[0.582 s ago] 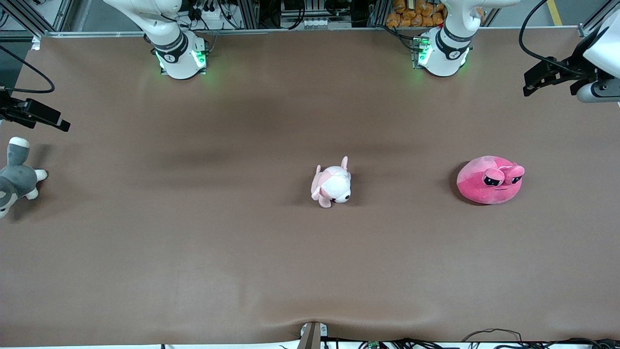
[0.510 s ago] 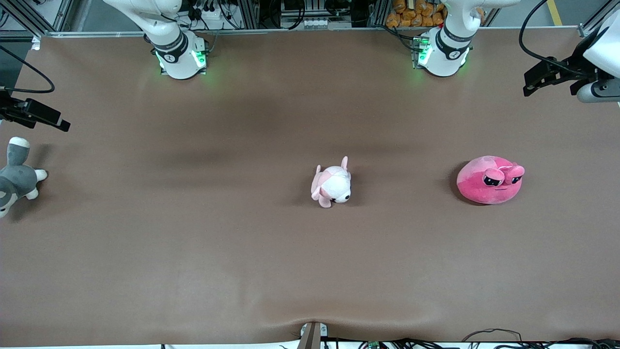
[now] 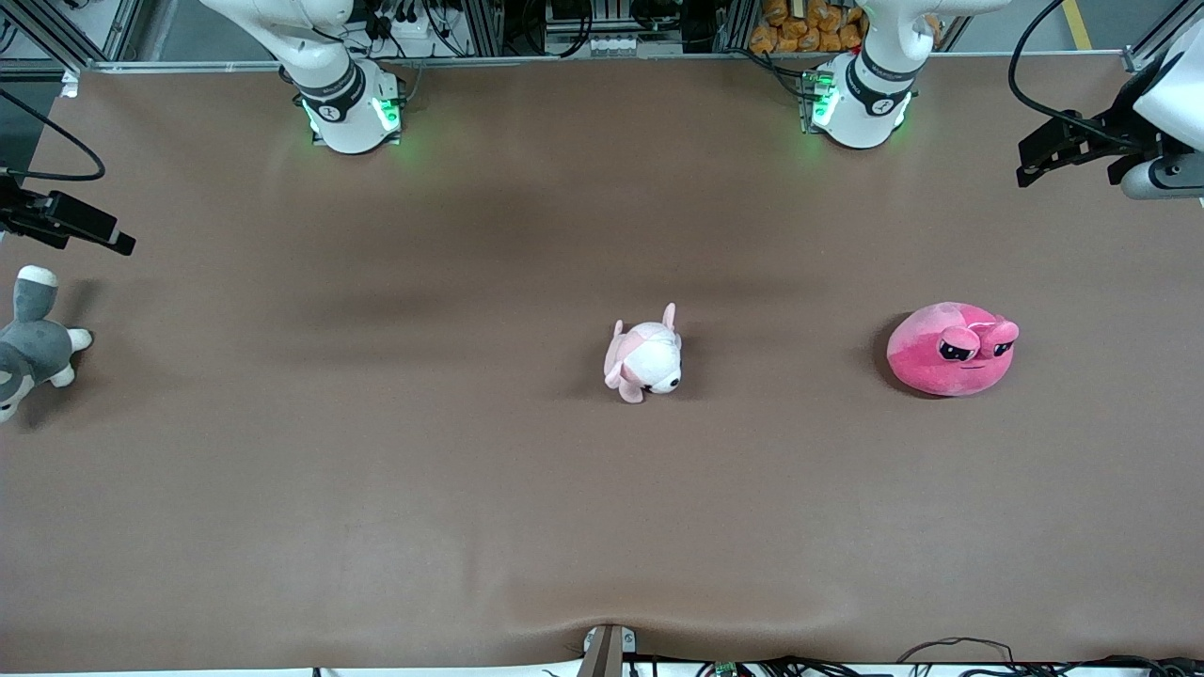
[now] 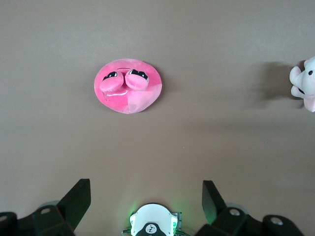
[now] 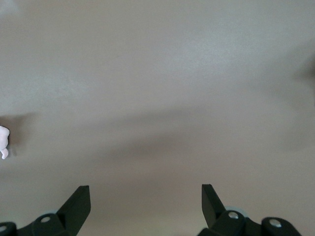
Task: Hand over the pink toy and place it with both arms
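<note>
Pink toy (image 3: 952, 348): hot-pink blob, droopy black eyes. Left gripper (image 4: 145, 199), right gripper (image 5: 145, 199) fingers spread, empty.

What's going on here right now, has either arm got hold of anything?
Nothing is held. The pink toy sits on the table toward the left arm's end, untouched. The left gripper is up in the air, open and empty, near that end of the table. The right gripper is also open and empty, over bare table at the right arm's end. A small pink-and-white puppy plush lies mid-table, and a grey-and-white plush lies at the right arm's end.
</note>
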### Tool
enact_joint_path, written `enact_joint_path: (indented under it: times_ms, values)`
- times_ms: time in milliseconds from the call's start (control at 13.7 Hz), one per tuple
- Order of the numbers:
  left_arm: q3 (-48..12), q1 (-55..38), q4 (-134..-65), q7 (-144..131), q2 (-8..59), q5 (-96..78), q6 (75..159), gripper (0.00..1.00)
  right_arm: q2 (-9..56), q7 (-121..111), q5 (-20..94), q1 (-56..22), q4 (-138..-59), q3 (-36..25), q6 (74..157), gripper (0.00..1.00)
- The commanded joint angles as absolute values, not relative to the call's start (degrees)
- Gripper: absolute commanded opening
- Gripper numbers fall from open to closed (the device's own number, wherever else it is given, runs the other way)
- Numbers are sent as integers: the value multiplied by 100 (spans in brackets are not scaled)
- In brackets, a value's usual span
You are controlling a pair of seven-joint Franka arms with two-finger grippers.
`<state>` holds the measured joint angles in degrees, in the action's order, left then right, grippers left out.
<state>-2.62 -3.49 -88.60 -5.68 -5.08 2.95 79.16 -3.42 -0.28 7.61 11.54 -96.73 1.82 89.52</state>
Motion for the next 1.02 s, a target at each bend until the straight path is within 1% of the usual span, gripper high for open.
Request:
enact_joint_path:
  times_ms: [0,946]
  values:
    - [-264,-316,-8754,-562,-483,272,7805,100,-475,26,826,1257,-9809,237,8965,100]
    - [-264,-176,-8763,-563,-457,299,7813,100,-475,26,826,1266,-9809,237,8965,100]
